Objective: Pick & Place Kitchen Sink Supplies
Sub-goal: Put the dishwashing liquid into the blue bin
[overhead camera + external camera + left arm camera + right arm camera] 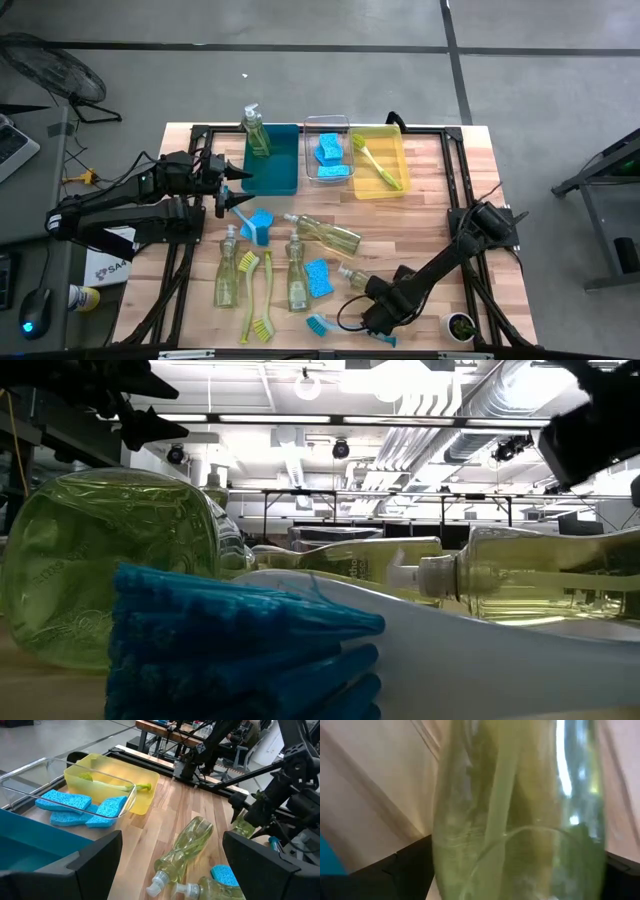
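Observation:
My right gripper (pixel 382 304) points down, open, near the table's front edge. Its fingers (pixel 412 865) stand on either side of a lying clear bottle of yellow-green soap (pixel 520 810), whose pump end (pixel 347 271) shows beside the gripper. My left gripper (pixel 236 186) waits open above the table's left side, near the teal bin (pixel 285 170). More soap bottles (pixel 325 233) (pixel 228 272) (pixel 297 272) lie on the wood, with blue sponges (pixel 258 222) (pixel 318 278), two yellow-green brushes (pixel 258 295) and two blue brushes (pixel 335 327).
One bottle (pixel 256 130) stands upright in the teal bin. The clear bin (pixel 344 128) holds blue sponges (pixel 70 805); the yellow bin (pixel 395 150) holds a yellow-green brush (pixel 378 165). A small round cup (pixel 459 325) sits at the front right corner. Black frame rails run along the table's sides.

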You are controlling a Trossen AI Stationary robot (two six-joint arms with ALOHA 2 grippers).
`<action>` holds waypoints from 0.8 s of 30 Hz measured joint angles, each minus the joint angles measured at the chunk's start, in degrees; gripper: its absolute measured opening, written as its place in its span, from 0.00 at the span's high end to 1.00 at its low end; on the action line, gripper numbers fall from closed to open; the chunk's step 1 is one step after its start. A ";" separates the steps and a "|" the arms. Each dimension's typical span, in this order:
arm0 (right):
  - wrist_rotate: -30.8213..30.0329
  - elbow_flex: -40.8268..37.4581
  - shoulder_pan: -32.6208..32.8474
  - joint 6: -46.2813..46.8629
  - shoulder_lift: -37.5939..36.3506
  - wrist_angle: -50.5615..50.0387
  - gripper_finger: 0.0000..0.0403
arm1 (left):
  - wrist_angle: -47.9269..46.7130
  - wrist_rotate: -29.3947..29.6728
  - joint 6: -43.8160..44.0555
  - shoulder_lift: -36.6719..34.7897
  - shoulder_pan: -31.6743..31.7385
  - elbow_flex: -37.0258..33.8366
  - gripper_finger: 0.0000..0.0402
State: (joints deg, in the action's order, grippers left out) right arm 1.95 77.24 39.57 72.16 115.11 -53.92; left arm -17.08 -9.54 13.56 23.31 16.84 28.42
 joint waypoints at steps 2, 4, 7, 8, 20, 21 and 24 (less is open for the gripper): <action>-0.04 -2.60 0.49 0.06 -0.42 4.08 0.10 | -0.03 0.00 0.00 0.00 0.00 0.00 0.16; -0.43 -4.63 1.12 0.75 -0.54 6.59 0.11 | -0.09 0.00 0.00 0.00 0.00 0.00 0.16; -1.83 -6.57 2.54 1.83 -0.89 8.43 0.14 | -0.30 0.00 0.00 0.00 0.00 0.00 0.16; -3.00 -6.98 3.16 2.39 -1.04 8.96 0.16 | -0.27 0.00 0.02 0.00 0.00 0.00 0.16; -13.84 -8.03 7.89 8.70 -2.87 9.91 0.41 | -0.26 -0.49 0.48 0.00 -0.01 0.00 0.16; -14.63 -8.03 7.96 8.99 -2.87 10.09 0.42 | -0.26 -0.52 0.50 0.00 0.00 0.00 0.16; -17.53 -8.03 7.96 9.27 -2.86 10.69 0.42 | -0.31 -0.57 0.87 0.00 0.00 0.00 0.16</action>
State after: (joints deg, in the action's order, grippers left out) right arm -15.58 69.21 47.53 81.43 112.25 -43.23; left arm -17.39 -10.11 14.44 23.31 16.84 28.42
